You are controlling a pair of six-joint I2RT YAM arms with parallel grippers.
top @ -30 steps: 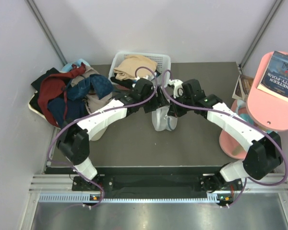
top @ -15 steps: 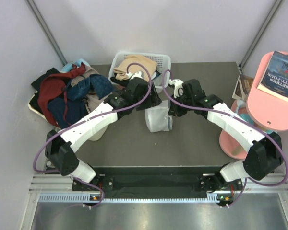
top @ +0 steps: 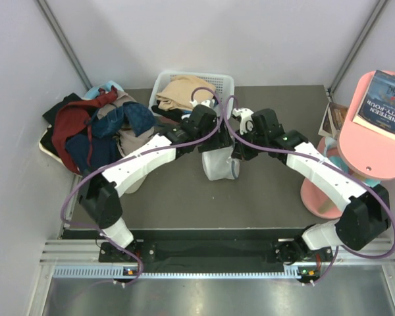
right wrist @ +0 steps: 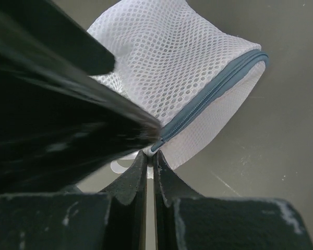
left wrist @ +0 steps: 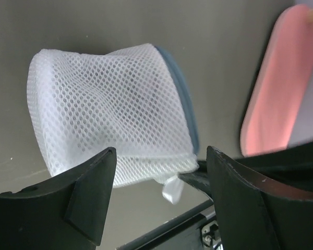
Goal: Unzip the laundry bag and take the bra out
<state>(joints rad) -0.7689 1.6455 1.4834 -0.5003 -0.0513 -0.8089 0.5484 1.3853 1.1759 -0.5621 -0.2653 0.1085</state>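
Note:
The laundry bag, a small white mesh pouch with a blue-grey zipper, is held up over the middle of the dark table. It also shows in the left wrist view and the right wrist view. My left gripper is open just above the bag's far side. Its jaws stand wide apart at the bag's edge and grip nothing. My right gripper is shut, pinching the bag at the end of its zipper. The zipper looks closed. The bra is not in view.
A white slotted basket with a tan garment stands behind the bag. A heap of dark red, blue and black clothes lies at the left. A pink round stand with a book is at the right.
My left gripper stayed close to the bag and rose a little. The bag shifted slightly left and back. My right gripper kept its pinch.

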